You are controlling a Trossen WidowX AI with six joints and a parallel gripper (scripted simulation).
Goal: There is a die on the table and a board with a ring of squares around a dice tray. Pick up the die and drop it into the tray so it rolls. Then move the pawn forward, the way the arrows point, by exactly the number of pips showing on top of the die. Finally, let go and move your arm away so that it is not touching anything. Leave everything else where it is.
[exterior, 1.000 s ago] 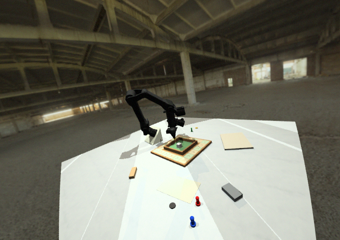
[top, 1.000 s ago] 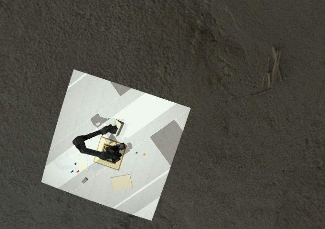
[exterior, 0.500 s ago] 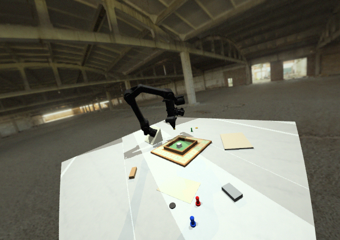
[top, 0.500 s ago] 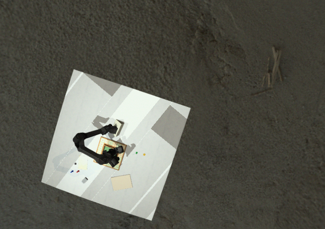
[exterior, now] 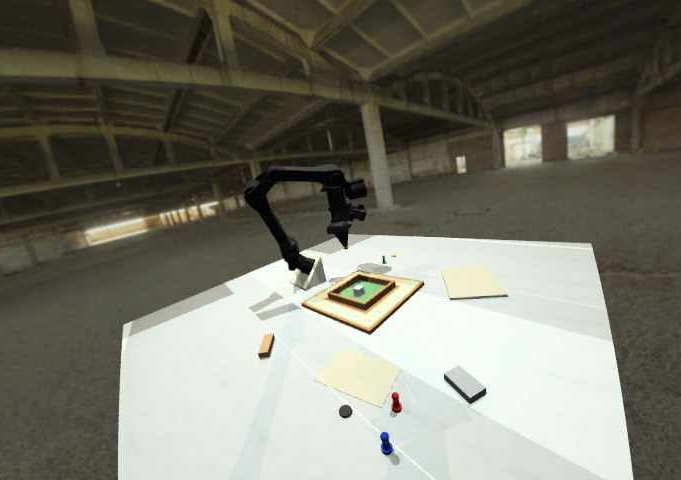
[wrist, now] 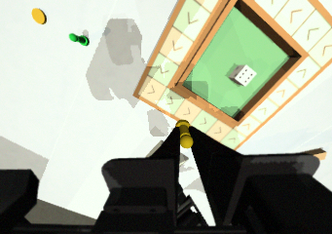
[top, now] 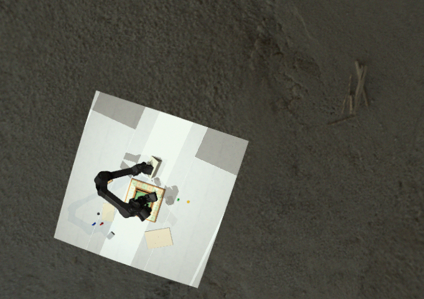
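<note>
Black arm rising from its base, elbow bent high, wrist pointing down, end effector (wrist: 187, 133) clamped narrow on the yellow pawn (wrist: 185, 134), held above the board (exterior: 392, 307) edge, die (wrist: 242, 74) resting in the green tray (wrist: 266, 49)

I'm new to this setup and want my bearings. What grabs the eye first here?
The black arm arching over the table, its jaws shut on a small yellow pawn lifted above the board's edge. Below it sits the board with its ring of arrow squares, and a white die resting in the green tray at its centre.
</note>
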